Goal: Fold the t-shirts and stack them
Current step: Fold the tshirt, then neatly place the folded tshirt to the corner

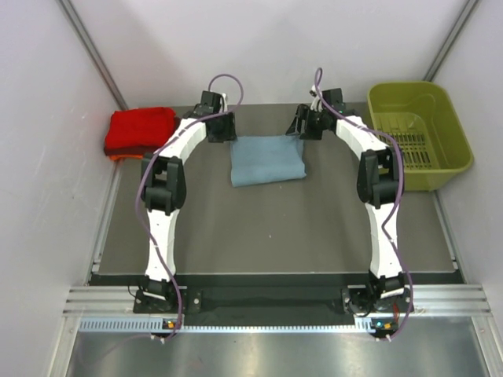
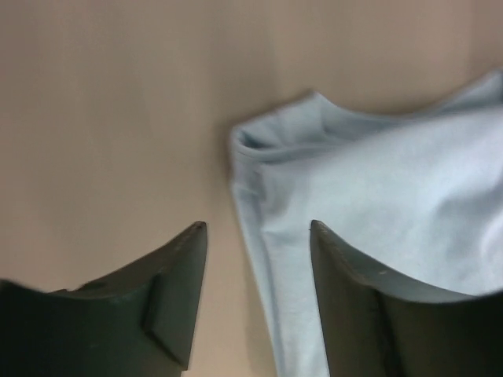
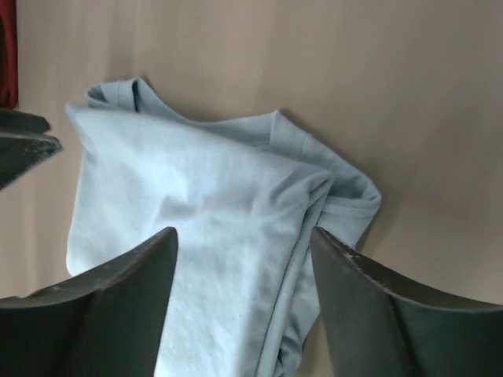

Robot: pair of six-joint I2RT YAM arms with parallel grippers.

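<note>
We see the left gripper (image 2: 258, 226) fingers apart and empty, astride one folded edge of the grey-blue shirt (image 1: 267, 159). The right gripper (image 3: 244, 232) fingers stand apart over its other end. The shirt's long axis runs from gripper to gripper. The top view shows the red stack (image 1: 140, 129), beyond the left fingers.

One grey-blue t-shirt (image 1: 267, 159) is lying on the one tabletop (image 1: 314, 228), and one pile of t-shirts (image 1: 140, 129) is showing red over an orange edge, so at least two are lying there. One olive-green basket (image 1: 452, 133) is standing by, and two tools are showing: the left tool (image 2: 258, 228) and the right tool (image 3: 244, 232).
</note>
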